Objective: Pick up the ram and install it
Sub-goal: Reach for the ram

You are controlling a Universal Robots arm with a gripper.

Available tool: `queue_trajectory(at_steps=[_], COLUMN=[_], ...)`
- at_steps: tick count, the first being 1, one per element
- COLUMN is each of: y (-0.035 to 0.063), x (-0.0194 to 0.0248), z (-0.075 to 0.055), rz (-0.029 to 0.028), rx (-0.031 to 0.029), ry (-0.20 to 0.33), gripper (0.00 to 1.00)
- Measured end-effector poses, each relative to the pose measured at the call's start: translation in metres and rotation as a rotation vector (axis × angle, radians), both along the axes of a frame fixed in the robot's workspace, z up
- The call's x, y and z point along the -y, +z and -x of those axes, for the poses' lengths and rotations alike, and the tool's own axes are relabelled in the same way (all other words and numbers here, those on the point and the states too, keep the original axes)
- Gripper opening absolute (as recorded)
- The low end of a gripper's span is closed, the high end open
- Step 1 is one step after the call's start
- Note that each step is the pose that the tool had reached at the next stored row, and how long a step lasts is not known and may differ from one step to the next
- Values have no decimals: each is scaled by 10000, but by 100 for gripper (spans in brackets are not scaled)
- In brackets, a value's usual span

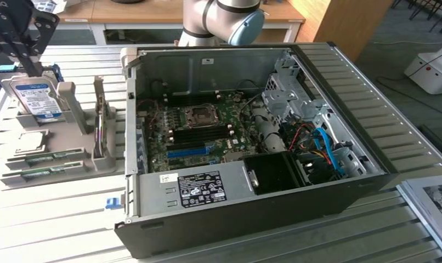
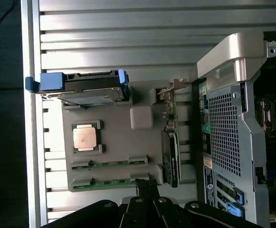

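An open desktop computer case [image 1: 243, 222] lies on its side on a slatted metal table [image 1: 52, 219], its motherboard [image 1: 162, 123] facing up with a bare processor socket [image 1: 201, 114] and a blue slot strip [image 1: 188, 152] in plain sight. A silver power supply [image 1: 199, 189] sits at the near edge of the case. Beside the case, at the exterior view's left, a grey parts holder [image 1: 80, 167] rests on the table. Two green ram sticks stand on edge in its near recesses, side by side and outside the case: one ram stick [image 1: 47, 159] and a second ram stick [image 1: 38, 174] just beside it. The same holder carries a square silver processor chip [image 1: 30, 142], a hard drive [image 1: 38, 98] standing on edge, and an expansion card [image 1: 100, 129] upright along the side nearest the case. The black gripper [image 1: 32, 63] hangs above the holder, over the hard drive end, apart from both sticks. In the wrist view its fingers [image 2: 138, 186] are drawn together with nothing between them. The robot arm [image 1: 221, 22] rises behind the case
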State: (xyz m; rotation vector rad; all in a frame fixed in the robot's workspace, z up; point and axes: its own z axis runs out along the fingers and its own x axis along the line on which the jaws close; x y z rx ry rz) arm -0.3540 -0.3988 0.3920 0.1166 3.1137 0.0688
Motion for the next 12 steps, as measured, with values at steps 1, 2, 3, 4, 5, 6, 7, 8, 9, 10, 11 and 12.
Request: queue_trajectory(at_steps=[1,2,3,4,5,6,7,8,9,10,11,12], y=[0,-1,-1,-1,-1,-2,-3,-3,-4,-4,-5,-6], x=[0,0,0,0,0,0,0,0,0,0,0,0], z=[26,46,65,85,104,123,143,162,182,203,224,266], rz=[0,0,0,0,0,0,0,0,0,0,1,0], rx=[-1,0,0,0,-1,0,0,0,0,0,-1,0], ry=[0,0,0,0,0,1,1,1,1,1,1,0], gripper=[10,10,10,10,10,10,10,10,10,10,10,10])
